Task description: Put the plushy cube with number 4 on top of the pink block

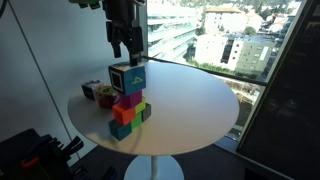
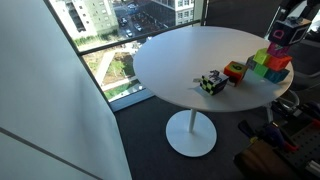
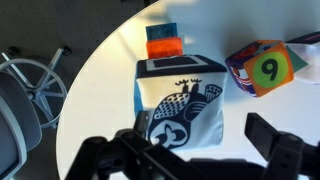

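The plushy cube with number 4 (image 1: pixel 127 77) is teal-blue with pale patches and sits on top of the pink block (image 1: pixel 128 99) in the stack of small blocks. It also shows in an exterior view (image 2: pixel 279 35) above the pink block (image 2: pixel 276 55). In the wrist view the plushy cube (image 3: pixel 178 100) fills the centre and hides the pink block. My gripper (image 1: pixel 125 52) hangs just above the cube, open, with its fingers (image 3: pixel 205 140) on either side and not touching it.
An orange-red block (image 1: pixel 122 113), a teal block (image 1: pixel 120 130) and a green block (image 1: pixel 143 112) sit under and beside the pink block. A multicoloured cube with a 9 (image 3: pixel 265 68) and another small plush cube (image 2: pixel 211 83) lie nearby. A chair (image 3: pixel 25 80) stands past the round table's edge (image 1: pixel 215 125).
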Motion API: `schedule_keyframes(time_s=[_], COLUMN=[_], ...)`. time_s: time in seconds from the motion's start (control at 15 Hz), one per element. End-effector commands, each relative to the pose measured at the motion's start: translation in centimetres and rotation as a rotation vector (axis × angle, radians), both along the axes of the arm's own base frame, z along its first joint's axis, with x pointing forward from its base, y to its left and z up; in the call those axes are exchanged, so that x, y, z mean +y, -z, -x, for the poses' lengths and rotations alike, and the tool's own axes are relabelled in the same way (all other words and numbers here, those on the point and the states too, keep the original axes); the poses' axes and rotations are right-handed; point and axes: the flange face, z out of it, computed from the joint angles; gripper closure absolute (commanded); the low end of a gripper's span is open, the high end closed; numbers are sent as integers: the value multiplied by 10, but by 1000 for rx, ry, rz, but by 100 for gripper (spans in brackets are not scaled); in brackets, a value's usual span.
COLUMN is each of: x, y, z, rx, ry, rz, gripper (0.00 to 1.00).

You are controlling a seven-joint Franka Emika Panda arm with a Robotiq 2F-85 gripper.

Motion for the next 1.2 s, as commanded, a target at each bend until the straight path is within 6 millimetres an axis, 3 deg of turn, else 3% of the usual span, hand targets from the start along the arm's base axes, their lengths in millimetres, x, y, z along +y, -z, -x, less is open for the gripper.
schedule_keyframes(time_s=[0.0,0.53,1.13], x=[1,6,29], y=[-17,-45,-89], z=[-3,-10,-15], rx=[-15,-9,62], ry=[-23,-36,-82], rz=[-14,2,41], gripper=[0,0,0])
